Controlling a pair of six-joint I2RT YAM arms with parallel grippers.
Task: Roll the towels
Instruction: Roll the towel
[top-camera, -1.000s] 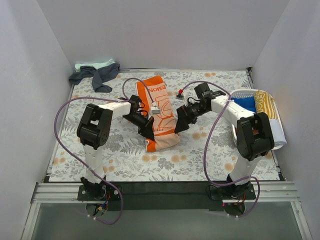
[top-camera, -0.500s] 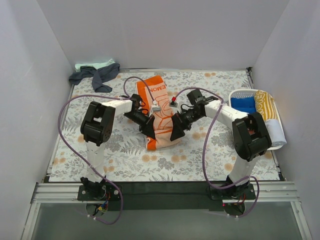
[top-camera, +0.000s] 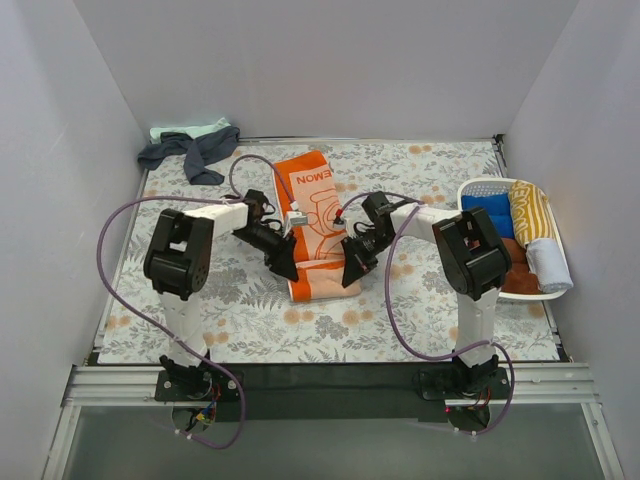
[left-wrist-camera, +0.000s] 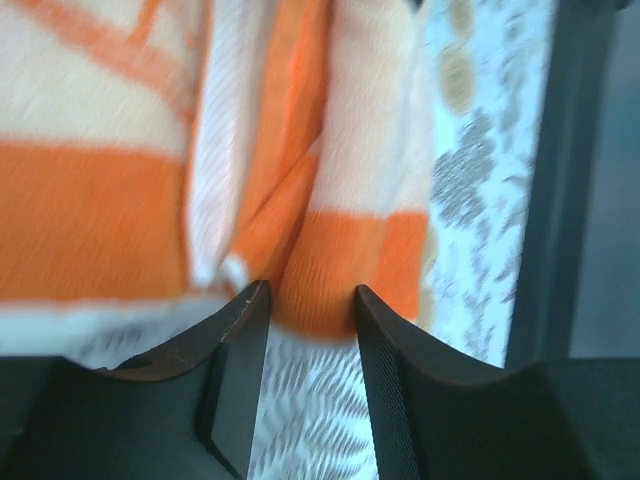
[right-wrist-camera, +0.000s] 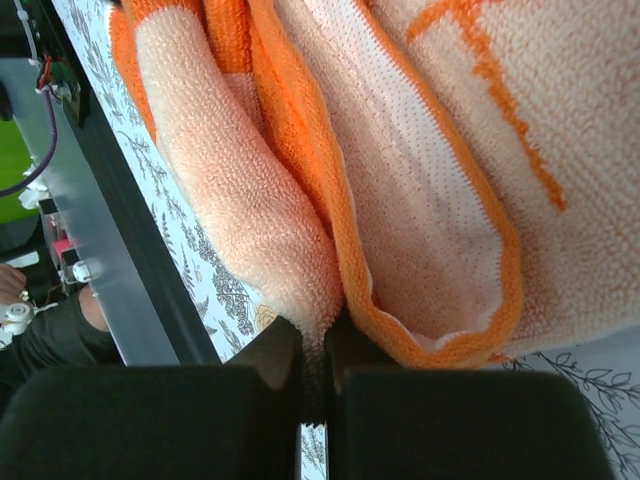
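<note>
The orange and pale peach towel with orange lettering (top-camera: 312, 220) lies lengthwise mid-table on the floral cloth, its near end folded into layers. My left gripper (top-camera: 287, 266) is at that end's left side. In the left wrist view the left gripper (left-wrist-camera: 310, 297) stands open, with a bulge of the orange towel (left-wrist-camera: 330, 270) just between the fingertips. My right gripper (top-camera: 351, 270) is at the right side. In the right wrist view the right gripper (right-wrist-camera: 316, 335) is shut on a pale layer of the orange towel (right-wrist-camera: 240, 210). A dark navy towel (top-camera: 192, 152) and a mint green towel (top-camera: 186, 130) lie crumpled at the back left.
A white oval basket (top-camera: 487, 181) at the right edge holds blue (top-camera: 488, 208), yellow-striped (top-camera: 530, 212), pale grey (top-camera: 548, 264) and brown (top-camera: 515, 281) towels. White walls enclose the table on three sides. A metal rail runs along the near edge.
My right gripper moved left to the towel's right edge and shut on it. My left gripper opened. The towel's near end shifted slightly left.
</note>
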